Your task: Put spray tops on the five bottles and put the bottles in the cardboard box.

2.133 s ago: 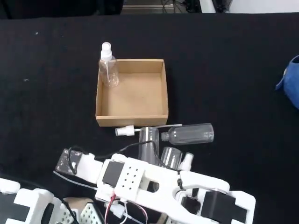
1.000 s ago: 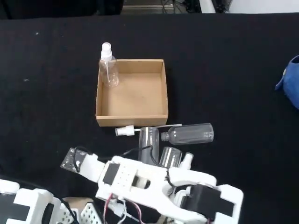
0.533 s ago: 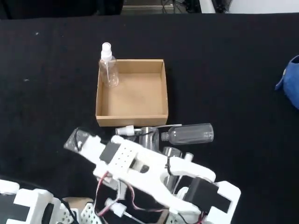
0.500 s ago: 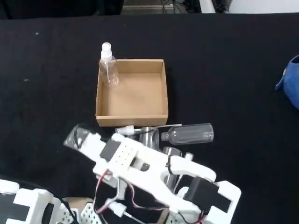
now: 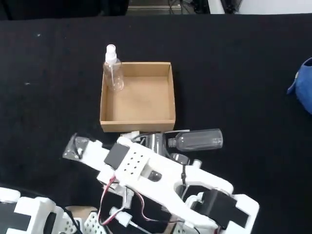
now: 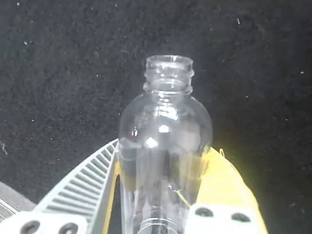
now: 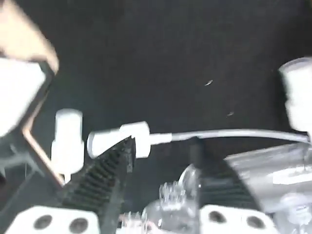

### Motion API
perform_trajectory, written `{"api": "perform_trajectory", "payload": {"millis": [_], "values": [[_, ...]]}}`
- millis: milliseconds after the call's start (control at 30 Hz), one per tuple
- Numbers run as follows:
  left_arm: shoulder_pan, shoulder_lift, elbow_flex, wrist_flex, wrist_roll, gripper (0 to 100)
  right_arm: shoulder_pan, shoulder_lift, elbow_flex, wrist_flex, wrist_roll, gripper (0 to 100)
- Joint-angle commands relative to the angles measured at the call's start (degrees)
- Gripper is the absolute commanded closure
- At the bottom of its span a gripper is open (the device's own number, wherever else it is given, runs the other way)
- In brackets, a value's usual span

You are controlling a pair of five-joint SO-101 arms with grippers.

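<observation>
My left gripper (image 6: 161,170) is shut on a clear bottle (image 6: 165,131) with an open neck and no top. A white spray top (image 7: 119,139) with a long dip tube (image 7: 229,134) lies on the black table just in front of the cardboard box (image 5: 138,126). My right gripper (image 7: 162,144) is open, its fingers just short of that top. The right arm (image 5: 146,170) covers part of the spray top (image 5: 130,136). One bottle with a top (image 5: 112,70) stands at the box's far left corner. Another clear bottle (image 5: 197,140) lies on its side.
Two upright clear bottles (image 5: 157,142) (image 5: 178,159) and a white top (image 5: 196,164) stand close behind the right arm. A blue object (image 5: 303,90) sits at the table's right edge. The left arm's white base (image 5: 29,214) is at the front left.
The right arm has swung forward and left toward the box, bringing its gripper closer to the lying spray top. The bottles and box stayed put.
</observation>
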Motion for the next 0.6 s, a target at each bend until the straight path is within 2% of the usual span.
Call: {"api": "perform_trajectory", "payload": {"millis": [0, 67, 133, 333, 433, 567], "values": [[-0.31, -0.35, -3.30, 0.35, 0.26, 97, -1.23, -3.30, 2.95, 1.67, -1.67, 71.4], [-0.13, -0.35, -3.30, 0.35, 0.26, 97, -1.58, -3.65, 5.14, 1.14, -0.88, 72.7], [-0.13, -0.35, -3.12, 0.35, 0.26, 97, -1.67, -4.26, 6.29, 1.32, 3.60, 72.4], [-0.22, -0.35, -2.86, 0.35, 0.26, 97, -1.32, -8.57, 9.01, 2.46, 25.58, 70.8], [-0.31, -0.35, -2.95, 0.35, 0.26, 97, -1.32, -9.19, 10.77, 0.18, 34.11, 68.5], [-0.31, -0.35, -3.03, 0.79, 0.44, 97, -2.11, -9.10, 12.09, -4.84, 36.75, 68.0]]}}
